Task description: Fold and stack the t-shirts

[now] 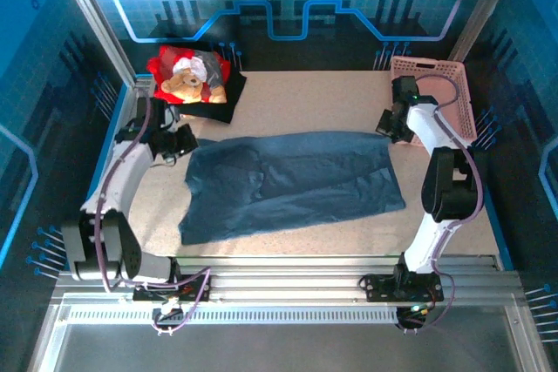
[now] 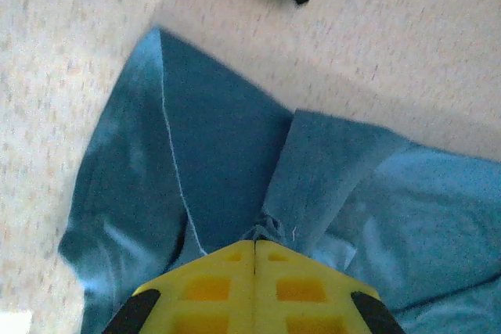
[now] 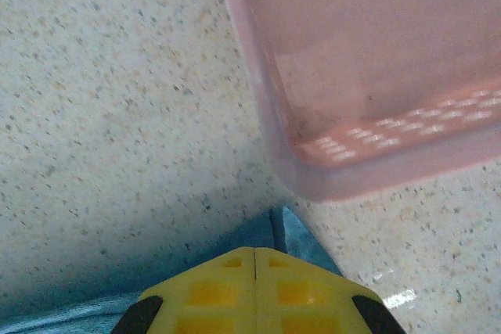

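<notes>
- left gripper pinched shut on slate-blue t-shirt, far-left corner
- right gripper pinched shut on far-right corner, beside pink basket
- red t-shirt: teddy-bear print, lying on black t-shirt

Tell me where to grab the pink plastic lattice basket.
On the pink plastic lattice basket, probably the left wall's top rim, coming straight down, one jaw inside and one outside: it stands upright, open-topped, with thin walls.
</notes>
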Robot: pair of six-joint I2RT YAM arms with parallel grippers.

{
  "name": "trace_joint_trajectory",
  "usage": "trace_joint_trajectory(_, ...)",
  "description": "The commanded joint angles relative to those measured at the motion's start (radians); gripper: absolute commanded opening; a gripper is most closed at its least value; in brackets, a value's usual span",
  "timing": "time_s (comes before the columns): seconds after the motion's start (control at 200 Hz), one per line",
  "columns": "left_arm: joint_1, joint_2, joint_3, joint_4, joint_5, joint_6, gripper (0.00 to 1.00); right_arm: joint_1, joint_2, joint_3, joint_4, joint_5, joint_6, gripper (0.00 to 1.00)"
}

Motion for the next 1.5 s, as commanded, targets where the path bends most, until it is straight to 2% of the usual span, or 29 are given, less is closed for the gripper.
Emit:
trace_joint_trajectory(0.0,-0.003,-0.110,-0.093,-0.002,0.004,-0.072,0.00,-0.018,-0.057,-0.051,0.012,0.005,-0.031,0.00)
trace_joint_trajectory(0.17,0.000,-0.235,-0.214,-0.075,-0.055,-0.116,0.00,-0.030,-0.100,-0.118,0.009,0.009,-0.052,0.00)
trace_joint_trajectory(0.39,-0.004,-0.298,-0.309,-0.151,-0.135,-0.185,0.00,-0.044,-0.163,-0.228,0.012,0.015,-0.056,0.00)
trace_joint_trajectory(0.67,-0.053,-0.339,-0.374,-0.133,-0.102,-0.249,0.00,-0.053,-0.178,-0.314,0.022,0.024,-0.053,0.00)
trace_joint_trajectory(0.985,-0.089,-0.488,-0.398,-0.230,-0.078,-0.336,0.00,-0.063,-0.167,-0.323,0.029,0.023,-0.056,0.00)
trace_joint_trajectory(1.141,-0.100,-0.514,-0.398,-0.278,-0.072,-0.375,0.00,-0.070,-0.163,-0.321,0.031,0.018,-0.058,0.00)
trace_joint_trajectory(1.491,-0.209,-0.549,-0.452,-0.343,-0.114,-0.520,0.00,-0.070,-0.142,-0.315,0.036,0.014,-0.054,0.00)
